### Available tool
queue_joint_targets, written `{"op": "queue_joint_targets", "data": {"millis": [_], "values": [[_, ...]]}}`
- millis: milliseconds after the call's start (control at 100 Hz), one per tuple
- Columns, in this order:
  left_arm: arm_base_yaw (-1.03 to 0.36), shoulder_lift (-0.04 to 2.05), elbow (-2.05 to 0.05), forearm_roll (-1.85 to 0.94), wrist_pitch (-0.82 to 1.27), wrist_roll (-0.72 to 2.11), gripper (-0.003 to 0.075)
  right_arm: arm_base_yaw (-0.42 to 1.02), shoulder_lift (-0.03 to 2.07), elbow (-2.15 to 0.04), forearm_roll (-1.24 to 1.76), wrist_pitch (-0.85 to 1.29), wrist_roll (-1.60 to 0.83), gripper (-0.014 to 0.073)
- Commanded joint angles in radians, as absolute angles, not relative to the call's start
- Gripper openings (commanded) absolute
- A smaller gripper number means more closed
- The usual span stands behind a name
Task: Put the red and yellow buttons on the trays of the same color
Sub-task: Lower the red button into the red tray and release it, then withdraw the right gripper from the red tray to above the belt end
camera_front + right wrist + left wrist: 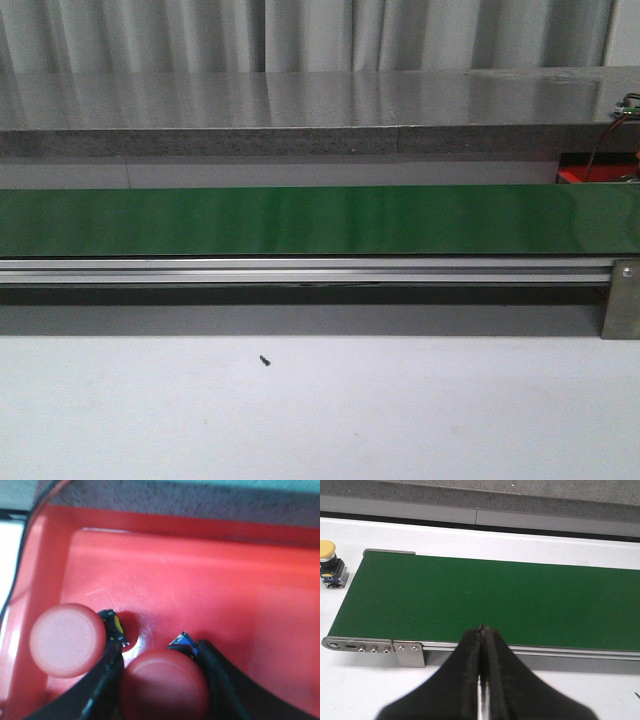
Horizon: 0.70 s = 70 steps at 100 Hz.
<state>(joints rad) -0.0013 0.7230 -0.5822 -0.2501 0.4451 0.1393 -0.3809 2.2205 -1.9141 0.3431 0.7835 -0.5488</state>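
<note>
In the right wrist view my right gripper (160,652) is shut on a red button (165,685), with a black finger on each side of its cap, low over the floor of the red tray (200,580). A second red button (67,640) lies in that tray right beside it. My left gripper (481,629) is shut with nothing in it, above the near rail of the green belt (495,600). A yellow button (330,560) stands on the white table just off the belt's end. The yellow tray is out of view. Neither gripper shows in the front view.
The green conveyor belt (320,220) runs across the table on an aluminium rail (300,270). Behind it is a grey stone ledge (300,110). A corner of the red tray (580,175) shows at the far right. A small dark speck (264,360) lies on the white table.
</note>
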Motion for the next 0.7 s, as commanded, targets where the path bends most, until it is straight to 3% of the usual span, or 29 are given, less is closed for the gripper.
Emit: {"op": "queue_joint_targets", "data": {"millis": [0,140,210,430,690], "values": [[-0.007,0.717,-0.609,-0.267,0.374,0.141,-0.002,-0.386,2.173,-1.952,0.362,0.755,-0.548,0.0104],[-0.007,0.717,-0.609,-0.267,0.376,0.141,-0.002,-0.386,2.179,-1.952,0.365,0.766,-0.547,0.0108],[-0.007,0.717,-0.609,-0.267,0.376,0.141,-0.002,-0.386,2.179,-1.958,0.365,0.768,-0.547,0.0154],[-0.007,0.717,-0.609,-0.267,0.376,0.141,-0.002,-0.387,2.16,-1.966,0.365,0.796,-0.547,0.0538],[-0.007,0.717,-0.609,-0.267,0.376,0.141,-0.002,-0.387,2.059,-1.968,0.374,0.789,-0.547,0.0553]]}}
